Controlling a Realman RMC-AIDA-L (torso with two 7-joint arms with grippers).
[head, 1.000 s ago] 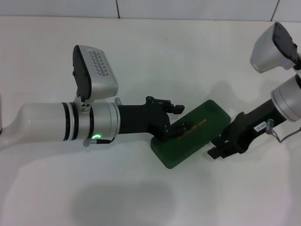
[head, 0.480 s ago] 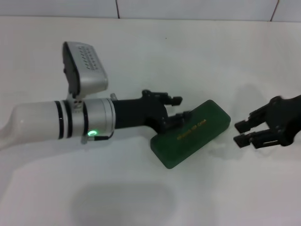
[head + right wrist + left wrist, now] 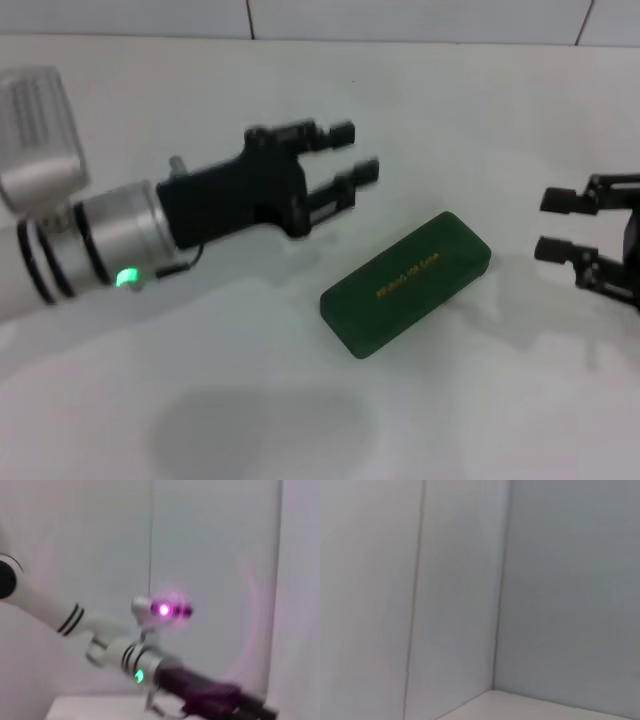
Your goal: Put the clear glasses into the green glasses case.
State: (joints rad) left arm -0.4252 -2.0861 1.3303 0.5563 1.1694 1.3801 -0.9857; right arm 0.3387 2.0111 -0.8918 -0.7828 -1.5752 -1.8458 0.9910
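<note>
Green glasses case — shut (gold lettering).

Head camera looks down at table; wrist cameras face walls.

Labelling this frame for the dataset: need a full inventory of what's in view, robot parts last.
green glasses case: one, dark green with gold lettering, shut, lying flat at an angle on the table between the two grippers, touched by neither.
clear glasses: none visible in any view.
table: one, white, under everything.
wall: white tiles, behind the table.
left gripper: one, black, open, raised beside the case on the robot's left.
right gripper: one, black, open, at the robot's right of the case.
</note>
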